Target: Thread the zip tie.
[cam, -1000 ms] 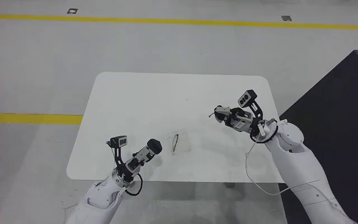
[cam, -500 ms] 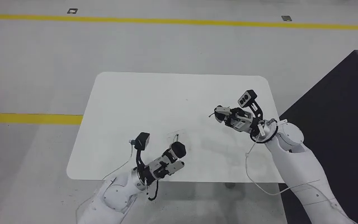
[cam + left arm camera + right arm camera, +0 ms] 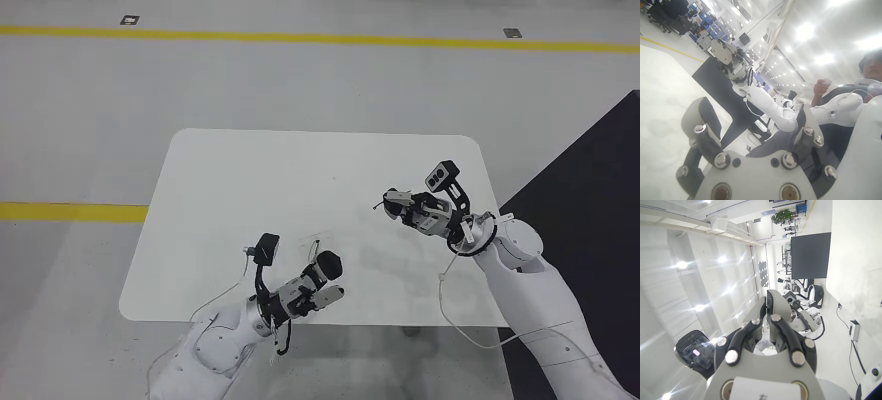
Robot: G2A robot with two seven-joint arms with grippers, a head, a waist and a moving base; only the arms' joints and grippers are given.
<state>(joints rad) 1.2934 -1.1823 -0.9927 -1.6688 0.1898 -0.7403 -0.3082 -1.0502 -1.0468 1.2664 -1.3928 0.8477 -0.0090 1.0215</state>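
Near the front edge of the white table point(image 3: 300, 170), the left gripper point(image 3: 331, 281) hangs just beside the zip tie point(image 3: 314, 247). The tie is a thin dark strip lying flat on the tabletop, in the near half and about midway along the table's width. Whether a finger touches it I cannot tell from the top view. The left arm rises from below the table's near edge, with its forearm slanting toward the right side and the wrist turned so the pincer points along the edge. From the left wrist view this gripper point(image 3: 753, 117) is spread wide. Its 2 fingers point(image 3: 704, 115) stand well apart with only air and the table edge between them, holding nothing.

Over the right part of the table, well apart from the tie, the right gripper point(image 3: 392, 198) is held up off the surface. Its arm comes in across the right edge, elbow low and forearm angled up, with the wrist pointing toward the table's middle. In the right wrist view the right gripper point(image 3: 767, 297) has its 2 fingers point(image 3: 772, 302) pressed together, pad against pad. Whether anything thin is pinched there I cannot tell.
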